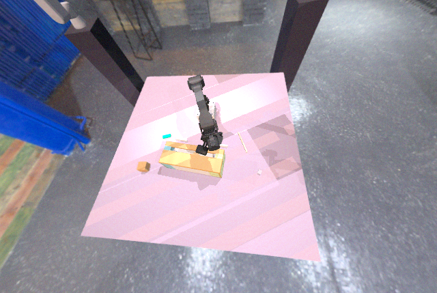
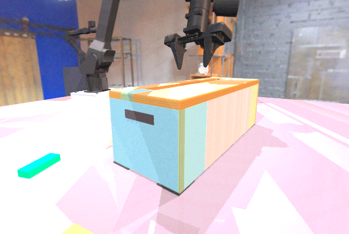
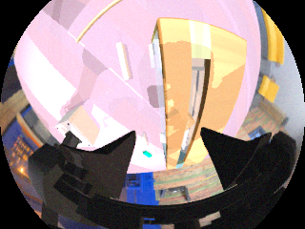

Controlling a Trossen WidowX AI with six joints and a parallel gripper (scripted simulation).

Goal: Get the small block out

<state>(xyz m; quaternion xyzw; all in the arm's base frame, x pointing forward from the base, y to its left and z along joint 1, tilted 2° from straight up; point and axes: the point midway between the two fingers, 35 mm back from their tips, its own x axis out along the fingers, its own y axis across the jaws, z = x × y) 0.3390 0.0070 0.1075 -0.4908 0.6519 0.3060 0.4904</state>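
The long box (image 1: 190,164) (image 2: 194,118) (image 3: 219,83) has an orange top with a narrow slot along it and a pale blue end wall with a dark opening (image 2: 139,117). My gripper (image 1: 206,149) (image 2: 193,63) (image 3: 169,133) is open and empty. It hangs a little above the box top, fingers pointing down over the slot near the far end. The small block on the shelf inside does not show clearly in any view. The pink table (image 1: 212,219) (image 2: 281,169) carries everything.
A small orange cube (image 1: 143,166) lies on the table left of the box. A cyan bar (image 1: 166,136) (image 2: 38,165) lies behind the box's blue end. A thin stick (image 1: 242,141) (image 3: 101,18) and a small white bit (image 1: 259,172) lie to the right. The arm's base stands behind the box.
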